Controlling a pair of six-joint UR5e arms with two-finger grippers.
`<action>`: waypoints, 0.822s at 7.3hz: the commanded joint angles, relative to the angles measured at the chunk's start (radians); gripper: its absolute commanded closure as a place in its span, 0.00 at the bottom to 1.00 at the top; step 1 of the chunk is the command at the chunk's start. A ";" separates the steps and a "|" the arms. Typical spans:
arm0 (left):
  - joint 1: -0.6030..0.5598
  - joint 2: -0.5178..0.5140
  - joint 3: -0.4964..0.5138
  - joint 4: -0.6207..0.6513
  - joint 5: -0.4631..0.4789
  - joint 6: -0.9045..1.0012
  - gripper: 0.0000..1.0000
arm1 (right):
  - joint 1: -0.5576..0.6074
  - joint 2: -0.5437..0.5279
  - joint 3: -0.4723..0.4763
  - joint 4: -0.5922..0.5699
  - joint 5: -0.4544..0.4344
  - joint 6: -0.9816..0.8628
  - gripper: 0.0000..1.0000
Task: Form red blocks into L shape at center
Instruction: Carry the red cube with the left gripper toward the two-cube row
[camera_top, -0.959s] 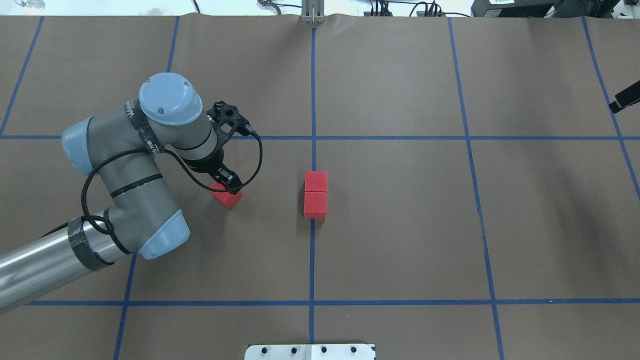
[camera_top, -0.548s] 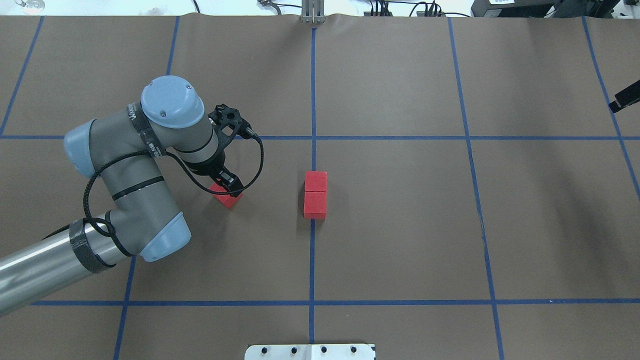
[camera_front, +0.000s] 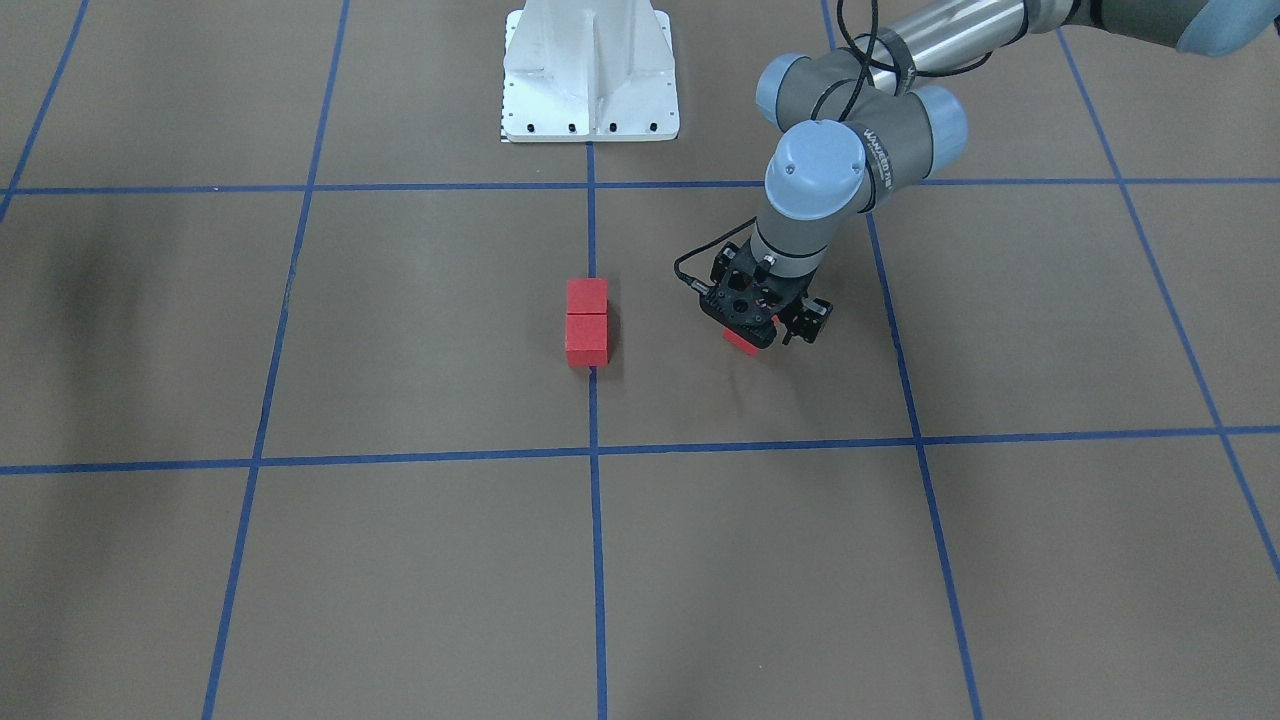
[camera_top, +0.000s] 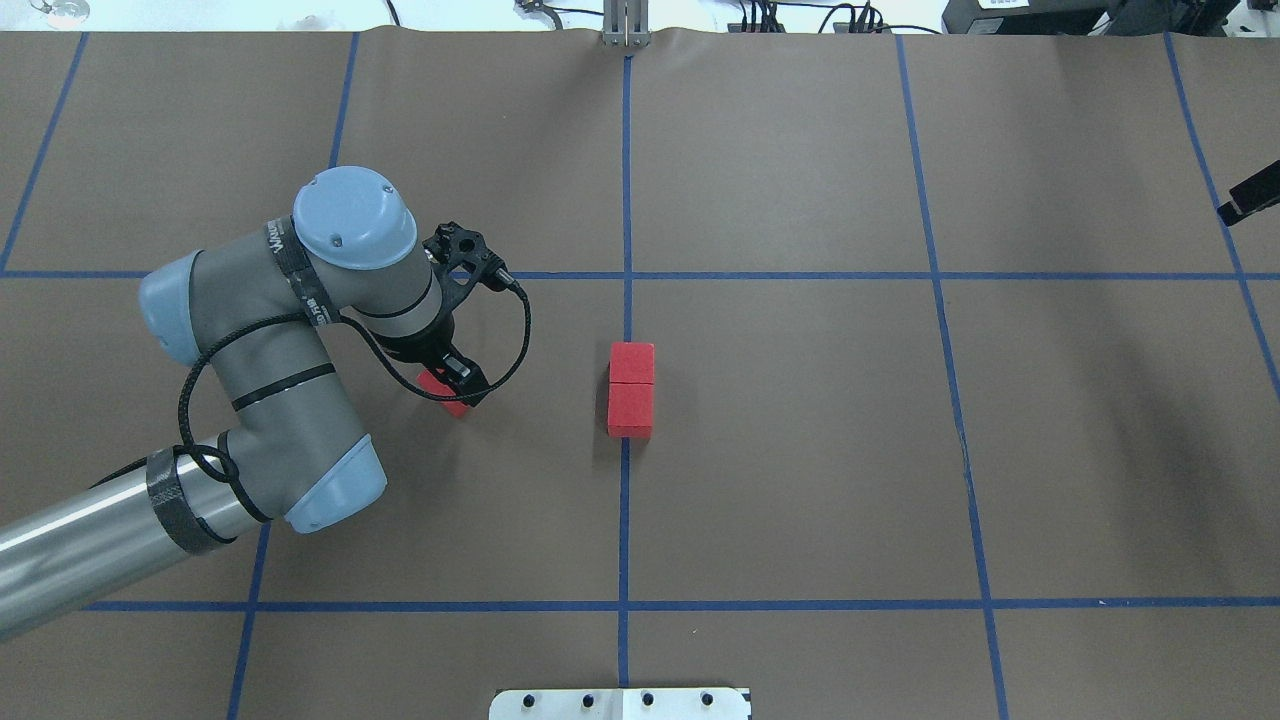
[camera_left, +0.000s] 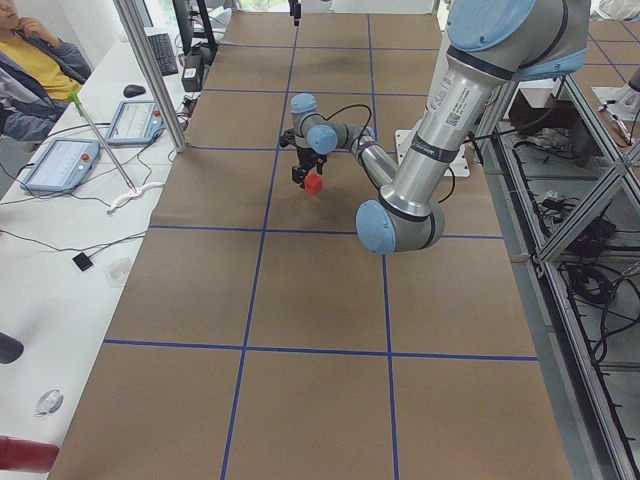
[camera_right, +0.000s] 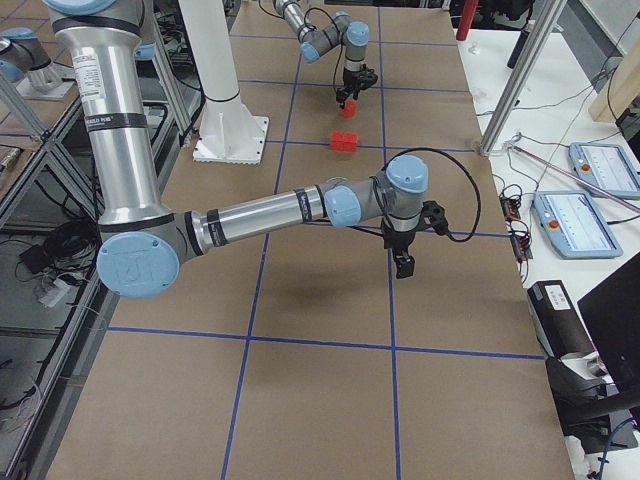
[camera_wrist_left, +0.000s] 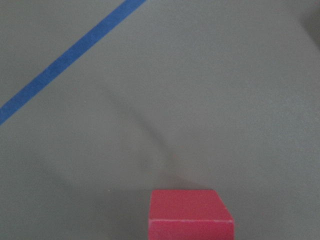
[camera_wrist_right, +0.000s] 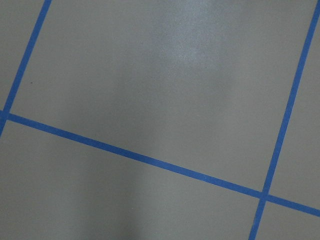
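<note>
Fingers (camera_top: 462, 370) start closing around red block (camera_front: 741, 344) — wrist lettering (camera_front: 878, 142) unreadable.

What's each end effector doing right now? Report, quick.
Left end effector: starting to close around the lone red block, apart from the other two.
Right end effector: cannot tell whether open or closed.

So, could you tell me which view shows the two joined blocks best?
Overhead: the joined blocks show whole, large and unobstructed. Front-facing shows them clearly too; exterior right shows them tiny; the other views show none.
</note>
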 joint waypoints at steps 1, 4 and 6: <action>0.001 0.000 0.005 0.003 -0.005 0.010 0.24 | 0.000 0.001 -0.002 0.000 0.000 0.000 0.00; -0.002 -0.005 -0.012 0.016 -0.007 0.021 0.66 | 0.000 0.001 -0.002 0.000 0.000 0.000 0.00; -0.010 -0.008 -0.015 0.016 -0.005 0.033 0.77 | 0.000 0.001 -0.002 0.000 0.000 0.000 0.00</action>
